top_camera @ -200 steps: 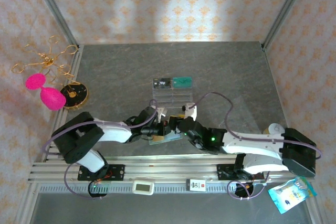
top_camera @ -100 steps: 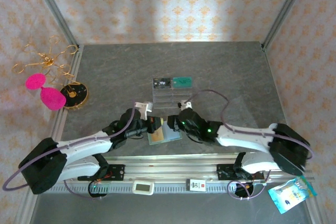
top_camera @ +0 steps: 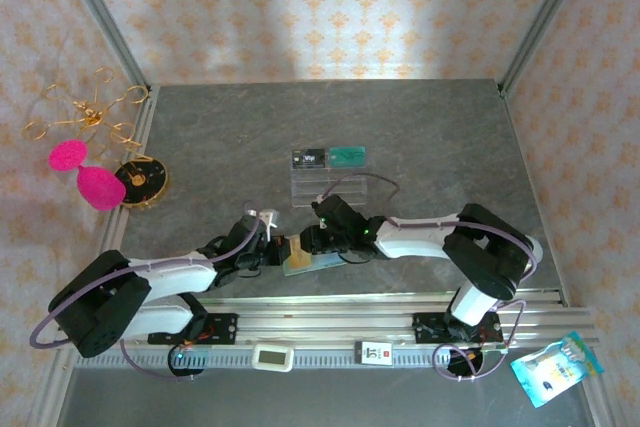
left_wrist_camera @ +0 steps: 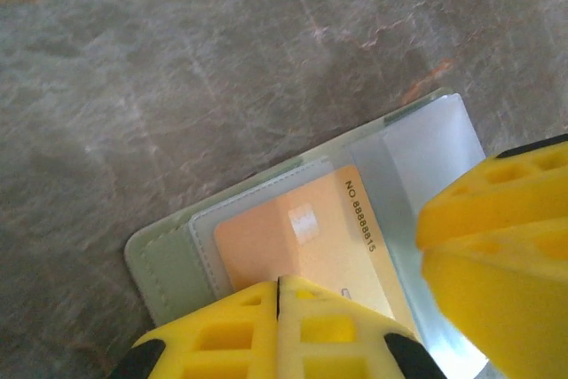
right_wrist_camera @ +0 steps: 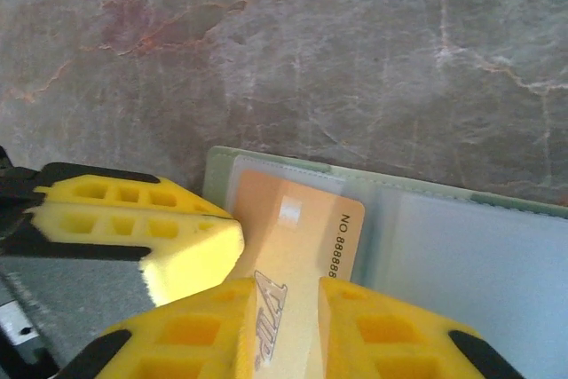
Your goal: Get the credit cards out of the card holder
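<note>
The sage-green card holder (top_camera: 312,263) (left_wrist_camera: 169,264) (right_wrist_camera: 461,246) lies open on the grey table near the front edge. A gold credit card (left_wrist_camera: 293,237) (right_wrist_camera: 293,219) sticks partly out of its clear left pocket. My left gripper (top_camera: 280,247) (left_wrist_camera: 280,283) is shut, its tips resting on the card's near edge. My right gripper (top_camera: 316,240) (right_wrist_camera: 286,308) hovers over the same card from the other side, jaws narrowly apart with the card's face showing between them. A black card (top_camera: 310,158) and a green card (top_camera: 348,155) lie at the clear tray's far end.
The clear compartment tray (top_camera: 325,185) sits just behind the holder. A gold stand with pink pieces (top_camera: 95,152) is at the left wall. Metal rails (top_camera: 330,322) run along the front edge. A blue packet (top_camera: 555,367) lies beyond the rails at the right.
The right arm has dropped low and stretched out toward the holder. The right gripper has shifted left over the card and its jaws have narrowed. The left gripper stays shut.
</note>
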You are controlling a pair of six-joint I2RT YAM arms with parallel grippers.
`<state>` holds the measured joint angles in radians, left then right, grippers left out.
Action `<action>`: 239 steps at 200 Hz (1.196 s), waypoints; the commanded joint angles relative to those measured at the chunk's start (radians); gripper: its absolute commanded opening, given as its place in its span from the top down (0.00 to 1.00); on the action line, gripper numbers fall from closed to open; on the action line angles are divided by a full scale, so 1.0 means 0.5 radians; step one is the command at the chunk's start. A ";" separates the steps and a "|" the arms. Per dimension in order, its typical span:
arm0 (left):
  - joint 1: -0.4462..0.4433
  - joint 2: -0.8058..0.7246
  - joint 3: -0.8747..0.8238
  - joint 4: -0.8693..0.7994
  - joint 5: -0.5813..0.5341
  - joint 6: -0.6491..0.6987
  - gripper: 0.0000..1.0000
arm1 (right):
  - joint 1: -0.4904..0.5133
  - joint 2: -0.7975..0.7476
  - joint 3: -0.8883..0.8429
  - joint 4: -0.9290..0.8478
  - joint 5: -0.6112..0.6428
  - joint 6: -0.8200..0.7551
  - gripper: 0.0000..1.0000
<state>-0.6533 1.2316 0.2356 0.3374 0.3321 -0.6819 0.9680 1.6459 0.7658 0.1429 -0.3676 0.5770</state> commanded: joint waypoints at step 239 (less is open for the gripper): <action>-0.175 -0.012 0.154 0.003 0.072 0.078 1.00 | -0.003 -0.091 -0.307 0.050 0.188 0.267 1.00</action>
<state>-0.6918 1.1900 0.2592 0.3401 0.3511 -0.6712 0.9611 1.5818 0.6209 0.1909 -0.3050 0.7067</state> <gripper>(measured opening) 0.041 0.026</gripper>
